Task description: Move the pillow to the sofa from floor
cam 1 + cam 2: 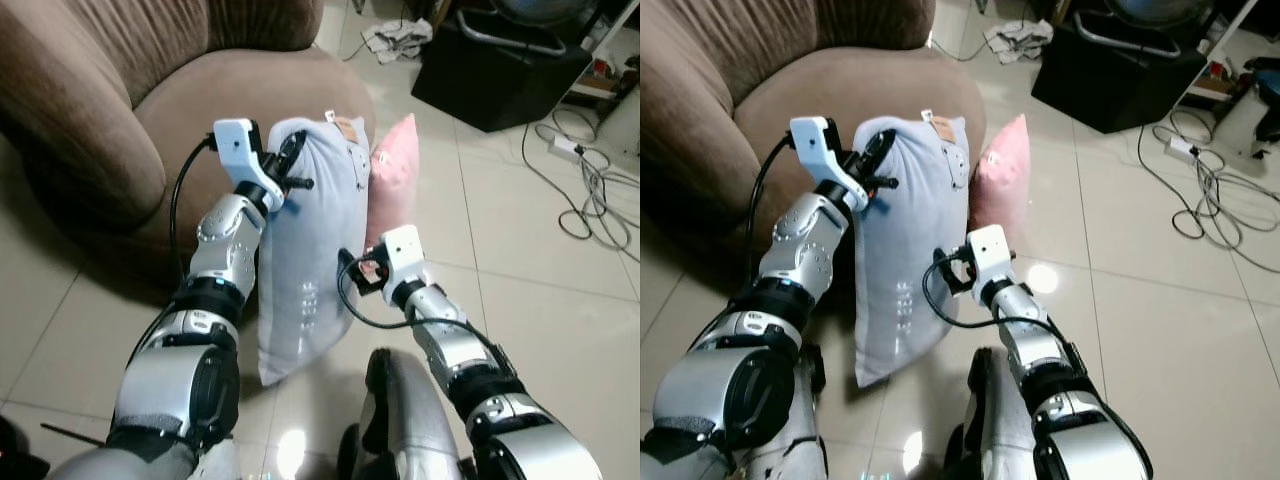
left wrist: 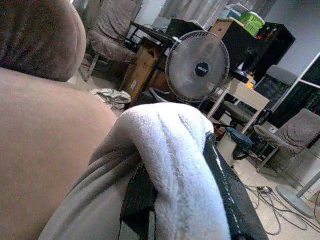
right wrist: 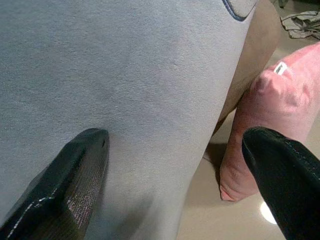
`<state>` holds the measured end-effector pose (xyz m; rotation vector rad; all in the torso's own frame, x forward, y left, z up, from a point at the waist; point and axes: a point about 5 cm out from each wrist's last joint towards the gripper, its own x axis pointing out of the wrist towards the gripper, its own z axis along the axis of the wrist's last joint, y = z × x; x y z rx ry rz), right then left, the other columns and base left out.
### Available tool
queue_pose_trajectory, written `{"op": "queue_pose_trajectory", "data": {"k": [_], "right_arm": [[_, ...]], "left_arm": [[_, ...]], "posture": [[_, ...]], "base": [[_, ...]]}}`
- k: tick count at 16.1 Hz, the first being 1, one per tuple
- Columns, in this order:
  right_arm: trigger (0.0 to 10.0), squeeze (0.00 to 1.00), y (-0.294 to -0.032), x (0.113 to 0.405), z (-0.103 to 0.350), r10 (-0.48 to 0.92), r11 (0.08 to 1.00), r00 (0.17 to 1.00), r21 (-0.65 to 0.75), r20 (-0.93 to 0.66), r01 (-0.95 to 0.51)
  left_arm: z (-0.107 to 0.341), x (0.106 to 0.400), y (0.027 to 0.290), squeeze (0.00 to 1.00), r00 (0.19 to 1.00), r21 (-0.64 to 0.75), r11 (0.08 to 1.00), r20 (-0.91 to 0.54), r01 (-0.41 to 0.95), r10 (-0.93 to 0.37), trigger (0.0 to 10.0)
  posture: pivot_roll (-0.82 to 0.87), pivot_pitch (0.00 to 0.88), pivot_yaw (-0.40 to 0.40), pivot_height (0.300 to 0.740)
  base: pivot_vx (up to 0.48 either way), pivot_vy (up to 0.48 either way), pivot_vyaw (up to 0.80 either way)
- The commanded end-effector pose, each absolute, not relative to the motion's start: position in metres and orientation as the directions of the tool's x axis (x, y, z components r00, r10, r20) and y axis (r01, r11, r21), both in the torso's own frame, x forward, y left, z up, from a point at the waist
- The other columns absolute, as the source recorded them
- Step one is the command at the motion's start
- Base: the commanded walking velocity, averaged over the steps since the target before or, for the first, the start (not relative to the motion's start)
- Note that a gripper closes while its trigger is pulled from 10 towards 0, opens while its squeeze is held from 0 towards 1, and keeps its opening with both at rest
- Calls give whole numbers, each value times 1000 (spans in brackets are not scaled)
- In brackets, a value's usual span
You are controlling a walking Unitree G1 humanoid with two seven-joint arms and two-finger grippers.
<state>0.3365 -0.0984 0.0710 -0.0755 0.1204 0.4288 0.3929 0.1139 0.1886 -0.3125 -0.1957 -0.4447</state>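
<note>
Grey pillow (image 1: pixel 305 250) upright, lower corner hanging above the tiled floor (image 1: pixel 520 300), upper part leaning against the brown sofa (image 1: pixel 130 110). Left gripper (image 1: pixel 285 165) clamped on the pillow's top corner, jaws clenched on a fold of fabric. Right gripper (image 3: pixel 175 175) at the pillow's side, jaws spread wide, one finger (image 3: pixel 70 185) touching the fabric. Pink pillow (image 1: pixel 392 180) just behind, against the sofa.

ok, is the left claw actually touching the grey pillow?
Touching. In the left wrist view the left claw is shut on a fold of the grey pillow, with fabric bulging between its fingers.
</note>
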Motion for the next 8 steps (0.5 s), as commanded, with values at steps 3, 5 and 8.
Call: {"op": "queue_pose_trajectory", "data": {"k": [3, 5, 8], "right_arm": [[10000, 0, -115, 351, 112, 425, 900, 905, -92, -30, -425], [10000, 0, -118, 353, 126, 441, 890, 898, -124, -8, -438], [10000, 0, -127, 351, 132, 438, 891, 899, -129, -16, -436]], "left_arm": [[195, 393, 116, 0, 885, -211, 876, 282, 434, -370, 0], [190, 393, 119, 0, 898, -220, 885, 262, 412, -353, 0], [185, 393, 119, 0, 904, -228, 886, 244, 404, -350, 0]], "posture": [[146, 104, -175, 616], [132, 101, -175, 636], [115, 102, -178, 666]], "base": [[0, 0, 0], [0, 0, 0], [0, 0, 0]]}}
